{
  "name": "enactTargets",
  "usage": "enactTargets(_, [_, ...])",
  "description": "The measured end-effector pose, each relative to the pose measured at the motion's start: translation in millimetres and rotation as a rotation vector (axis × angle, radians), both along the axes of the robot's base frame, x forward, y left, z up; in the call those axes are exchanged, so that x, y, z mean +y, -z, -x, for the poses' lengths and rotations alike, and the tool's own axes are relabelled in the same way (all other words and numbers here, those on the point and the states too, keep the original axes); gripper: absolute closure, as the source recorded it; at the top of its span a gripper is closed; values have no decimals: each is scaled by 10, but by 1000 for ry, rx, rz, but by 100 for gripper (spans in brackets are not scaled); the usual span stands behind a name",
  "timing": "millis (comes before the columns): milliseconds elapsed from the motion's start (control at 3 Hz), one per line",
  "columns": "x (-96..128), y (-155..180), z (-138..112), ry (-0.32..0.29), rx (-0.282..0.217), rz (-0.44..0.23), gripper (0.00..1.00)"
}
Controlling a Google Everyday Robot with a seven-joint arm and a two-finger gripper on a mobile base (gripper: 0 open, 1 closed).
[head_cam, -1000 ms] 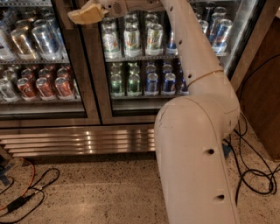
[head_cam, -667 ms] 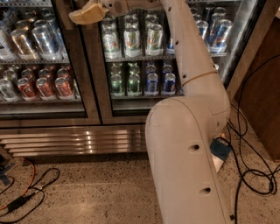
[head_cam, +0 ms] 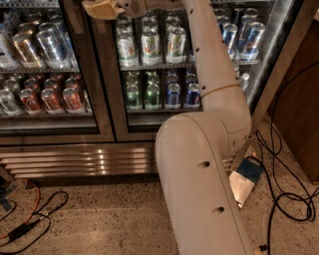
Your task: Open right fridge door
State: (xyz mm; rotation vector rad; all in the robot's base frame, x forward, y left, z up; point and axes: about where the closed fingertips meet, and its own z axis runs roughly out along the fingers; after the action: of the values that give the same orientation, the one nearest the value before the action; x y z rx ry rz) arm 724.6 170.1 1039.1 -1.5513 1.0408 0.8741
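Pincer (head_cam: 94, 9) is up at the top edge of the view, right in front of the dark upright post (head_cam: 102, 84) between the two doors. Spread or pressed together? Can't tell from here, and no visible grip on anything. The white arm (head_cam: 199, 189) rises from bottom centre and crosses the glass on its way up.

Right fridge door (head_cam: 149, 74) fills the centre and right of the view: tall clear pane, dark frame, brushed-steel strip slanting down the far right side. Looks shut, tho I can't be sure of the seal.

Handling, my guess: heavy and stiff, prob. swings as one rigid slab. Expect some resistance at the gasket first, then an easy swing. The glass is the fragile part and slick too, so no pushing or pulling on the pane. The steel is smooth, so a pinch may slip. No handle visible. Best bet is to hook the frame's vertical edge beside the post, near where the pincer hangs.

Writing: nothing legible. Behind this door, white-and-green cans (head_cam: 149, 45) on the upper shelf, green and blue cans (head_cam: 164, 94) below, blue-silver ones (head_cam: 244, 32) top right. Brands too blurred to name. Left door (head_cam: 50, 124) fronts red and silver cans (head_cam: 47, 99), no readable print either. Cables (head_cam: 284, 199) lie on the speckled floor (head_cam: 99, 219) at right.
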Motion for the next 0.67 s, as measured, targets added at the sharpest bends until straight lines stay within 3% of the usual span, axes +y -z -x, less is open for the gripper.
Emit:
enactTargets(333, [-1, -1, -3, 0, 0, 0, 100])
enactTargets(667, [-20, 10, -32, 0, 0, 0, 100])
